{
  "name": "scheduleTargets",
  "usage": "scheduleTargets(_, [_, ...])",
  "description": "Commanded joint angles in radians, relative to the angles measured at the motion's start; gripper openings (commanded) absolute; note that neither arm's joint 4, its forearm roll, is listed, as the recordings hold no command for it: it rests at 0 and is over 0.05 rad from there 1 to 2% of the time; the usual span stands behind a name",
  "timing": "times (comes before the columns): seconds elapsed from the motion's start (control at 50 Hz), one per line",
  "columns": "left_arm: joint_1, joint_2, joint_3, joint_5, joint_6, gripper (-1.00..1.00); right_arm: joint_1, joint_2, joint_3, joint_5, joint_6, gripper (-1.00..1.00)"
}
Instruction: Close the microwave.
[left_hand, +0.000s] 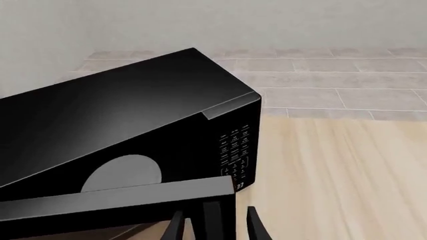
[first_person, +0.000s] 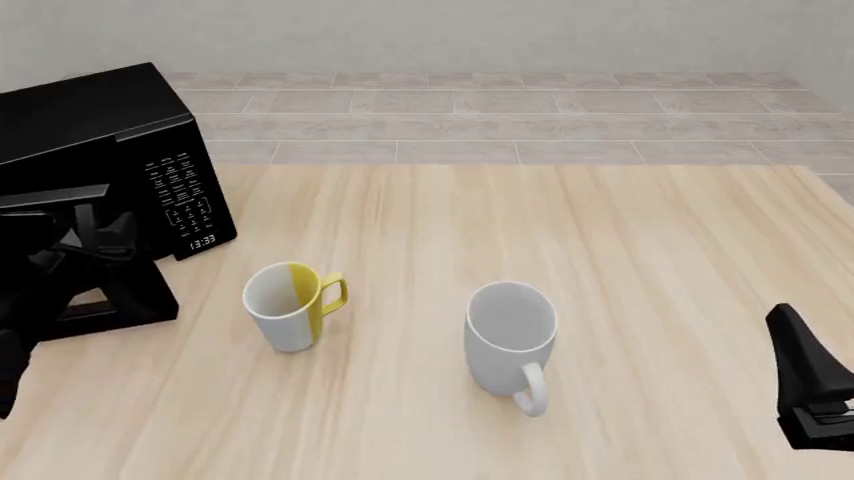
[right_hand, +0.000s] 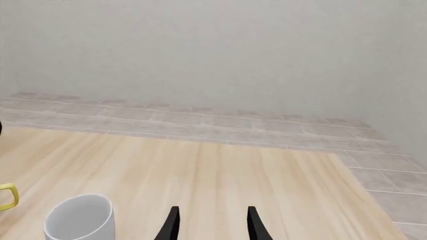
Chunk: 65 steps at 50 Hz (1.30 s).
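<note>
Black microwave (left_hand: 127, 105) | door ajar | grey plate (left_hand: 123, 172) inside

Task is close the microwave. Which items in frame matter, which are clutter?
In play:
- microwave, door still ajar
- left gripper at the door's edge, jaws spread around it

Clutter:
- white and yellow mug
- white mug
- right gripper, idle, jaws open over bare table

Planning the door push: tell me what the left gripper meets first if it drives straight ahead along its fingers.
Most likely the open door of the microwave: the left gripper straddles its edge, though depth is unclear.
</note>
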Motion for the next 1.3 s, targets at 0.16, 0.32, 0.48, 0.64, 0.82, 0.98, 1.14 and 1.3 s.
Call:
scheduleTargets(0.16, [0.008, 0.046, -0.068, -0.013, 0.039, 1.0, 0.006, 0.0, 0.002, -0.002, -0.004, 1.0])
scheduleTargets(0.32, [0.017, 0.06, -0.083, -0.011, 0.039, 1.0, 0.006, 0.003, 0.001, -0.005, -0.002, 1.0])
scheduleTargets(0.48, [0.02, 0.057, -0.097, 0.004, 0.039, 1.0, 0.008, 0.003, 0.0, -0.003, -0.003, 1.0])
scheduleTargets(0.64, [0.013, 0.05, -0.101, 0.01, 0.045, 1.0, 0.008, 0.003, 0.001, -0.005, -0.002, 1.0])
scheduleTargets(0.82, [0.019, 0.072, -0.113, 0.011, 0.047, 1.0, 0.015, 0.013, 0.005, -0.016, 0.004, 1.0])
scheduleTargets(0.98, [0.028, 0.094, -0.131, 0.016, 0.039, 1.0, 0.015, 0.003, 0.004, -0.006, 0.006, 1.0])
scheduleTargets(1.14, [0.03, 0.116, -0.16, 0.031, 0.036, 1.0, 0.012, -0.003, 0.003, -0.001, 0.007, 1.0])
scheduleTargets(1.3, [0.031, 0.125, -0.162, 0.025, 0.041, 1.0, 0.012, 0.005, 0.005, -0.01, 0.01, 1.0])
